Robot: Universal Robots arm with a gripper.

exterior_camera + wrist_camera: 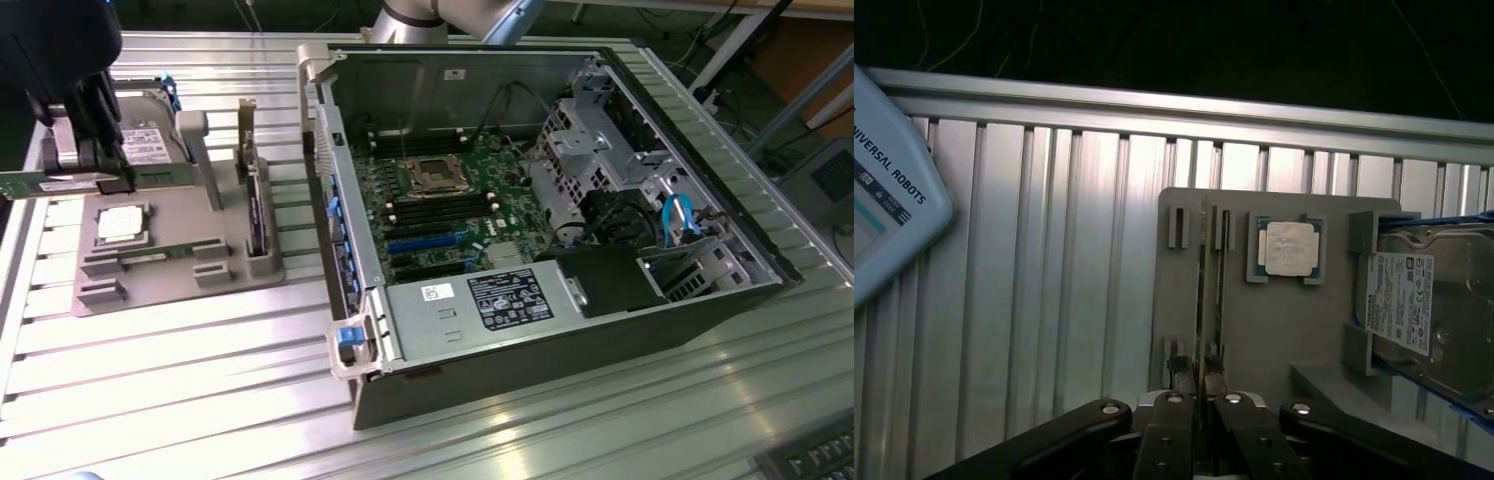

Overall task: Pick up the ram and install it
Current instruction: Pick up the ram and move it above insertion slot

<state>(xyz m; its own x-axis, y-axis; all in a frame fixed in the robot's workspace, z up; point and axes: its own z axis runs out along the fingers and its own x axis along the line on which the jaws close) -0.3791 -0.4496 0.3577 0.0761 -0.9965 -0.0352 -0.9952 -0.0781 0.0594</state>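
The ram (pixel 40 186) is clamped in the gripper (pixel 100 180), so yeah, it's grasped. It's held level and on edge as a long green strip. It's seen above the exterior view's left end of the grey parts tray (pixel 174 290), with one end poking out past the tray's edge. It looks lifted clear of the tray rather than seated in it.

From the wrist view the ram (pixel 1202 290) is seen edge-on as a thin line. It's pinched around its middle by the gripper (pixel 1200 385), with the fingers (pixel 1182 385) pressed against it from both sides. It's lined up with the little slotted posts on the tray (pixel 1264 340) underneath.

A bare processor chip (pixel 120 222) (pixel 1290 246) is parked in its square pocket on the tray, just beside the ram's line. A silver hard drive (pixel 140 145) (pixel 1429 310) with blue tabs is set at the tray's far end. A dark expansion card (pixel 254 195) is stood upright along the tray edge nearest the PC.

The open computer case (pixel 454 75) is laid on its side, well apart from the gripper, toward the exterior view's right, with the motherboard (pixel 447 200) exposed. Everything is sat on a ribbed aluminium table (pixel 174 380) (pixel 1054 260). A pale device (pixel 884 190) marked "UNIVERSAL ROBOTS" is caught at the wrist view's edge.
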